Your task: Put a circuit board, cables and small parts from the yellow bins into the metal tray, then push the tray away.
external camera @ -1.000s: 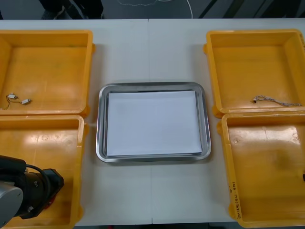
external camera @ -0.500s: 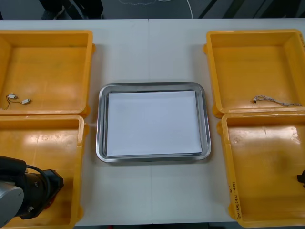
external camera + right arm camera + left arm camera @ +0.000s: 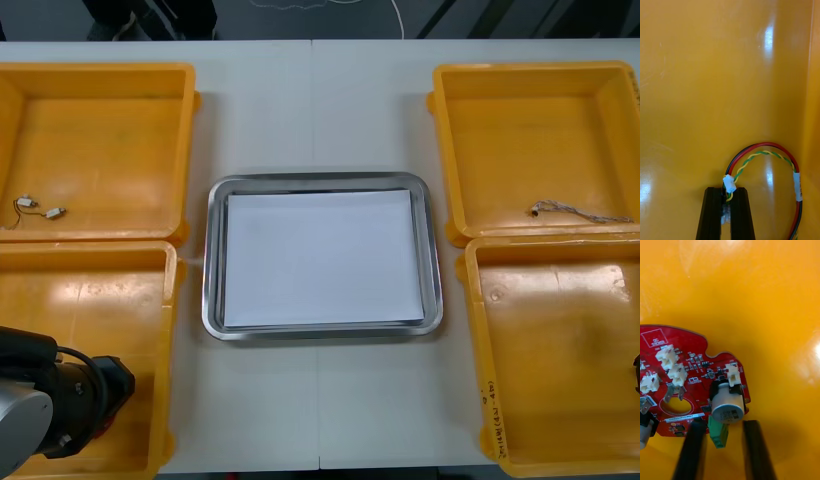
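A round red circuit board [image 3: 685,378] lies in the near-left yellow bin [image 3: 90,290]. My left gripper [image 3: 724,450] is closing on the board's edge, with its green connector [image 3: 718,432] and a grey cylinder between the fingers. My left arm [image 3: 60,400] hangs over that bin. In the near-right yellow bin [image 3: 560,330], my right gripper [image 3: 725,212] is shut on the white plug end of a red and yellow cable [image 3: 763,150], which loops beside the bin wall. A dark bit of that gripper [image 3: 637,370] peeks in at the right edge. The metal tray [image 3: 212,250], white inside, sits mid-table.
The far-left yellow bin [image 3: 100,130] holds a short cable with small metal parts [image 3: 40,209]. In the far-right yellow bin [image 3: 530,130] lies a thin cable [image 3: 580,212]. Bare table lies beyond the tray and in front of it.
The dark tip of the right gripper at the right edge nudged inward, then drew back. My left arm has barely moved.
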